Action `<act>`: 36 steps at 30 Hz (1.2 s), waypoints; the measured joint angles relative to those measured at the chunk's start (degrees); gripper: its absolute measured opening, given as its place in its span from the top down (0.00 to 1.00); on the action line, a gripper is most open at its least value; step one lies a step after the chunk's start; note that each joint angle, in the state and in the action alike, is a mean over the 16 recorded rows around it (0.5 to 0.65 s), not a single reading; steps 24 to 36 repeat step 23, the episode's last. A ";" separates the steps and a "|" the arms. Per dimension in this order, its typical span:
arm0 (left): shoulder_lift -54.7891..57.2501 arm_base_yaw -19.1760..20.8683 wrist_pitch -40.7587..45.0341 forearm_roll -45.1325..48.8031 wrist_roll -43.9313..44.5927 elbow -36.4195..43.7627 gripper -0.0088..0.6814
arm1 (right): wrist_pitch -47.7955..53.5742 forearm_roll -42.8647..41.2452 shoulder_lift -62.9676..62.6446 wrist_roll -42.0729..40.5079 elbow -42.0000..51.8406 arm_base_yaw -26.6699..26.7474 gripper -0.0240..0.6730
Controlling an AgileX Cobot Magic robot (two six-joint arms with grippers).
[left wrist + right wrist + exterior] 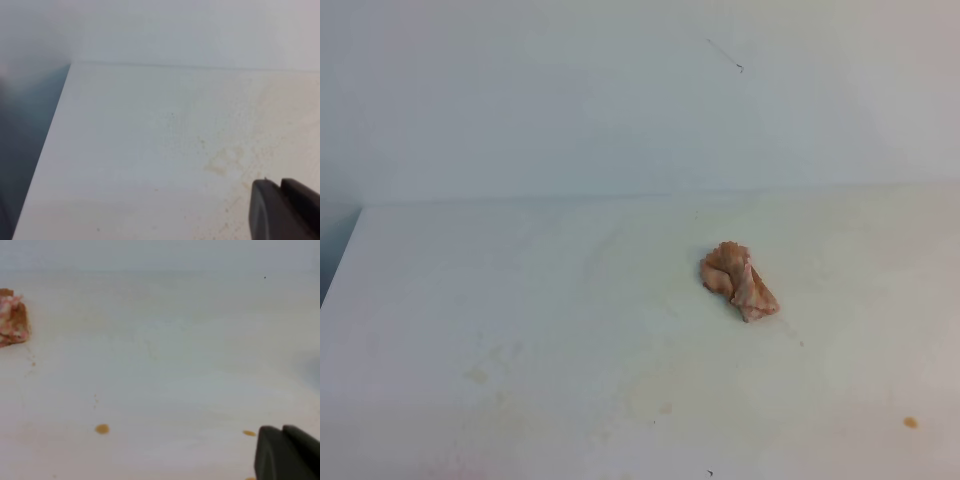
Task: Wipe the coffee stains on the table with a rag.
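Observation:
The rag [738, 280] lies wadded on the white table [520, 300], right of the middle, pinkish-tan with orange-brown patches; nothing touches it. The right wrist view catches the rag [12, 315] at its far left edge. The coffee stains are small orange-brown drops; I also see faint yellowish smudges [475, 375] on the surface. Neither gripper appears in the exterior high view. My left gripper [280, 184] shows at the lower right of its own view, dark fingers together, holding nothing. My right gripper [282, 430] is likewise shut and empty, low above the table [175, 365].
A tiny orange coffee dot [911, 422] sits near the front right; the right wrist view shows this dot [102, 428] and another small fleck [249, 433]. The table's left edge [47, 150] drops to a dark gap. A pale wall [620, 100] stands behind.

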 joint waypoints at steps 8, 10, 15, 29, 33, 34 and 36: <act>0.00 0.00 0.00 0.00 0.00 -0.11 0.99 | 0.00 0.00 0.00 -0.03 0.00 0.00 0.97; 0.10 0.00 0.00 0.00 0.00 0.00 0.99 | 0.00 0.00 0.00 -0.05 0.00 0.00 0.97; 0.00 0.00 0.00 0.00 0.00 0.22 0.99 | 0.00 0.00 0.00 -0.08 0.00 0.00 0.97; -0.08 0.00 0.00 0.01 0.00 0.65 0.99 | 0.00 0.00 0.00 -0.12 0.00 0.00 0.97; -0.08 0.00 0.00 0.01 0.00 0.65 0.99 | 0.00 0.00 0.00 -0.12 0.00 0.00 0.97; -0.08 0.00 0.00 0.01 0.00 0.65 0.99 | 0.00 0.00 0.00 -0.12 0.00 0.00 0.97; -0.08 0.00 0.00 0.01 0.00 0.65 0.99 | 0.00 0.00 0.00 -0.12 0.00 0.00 0.97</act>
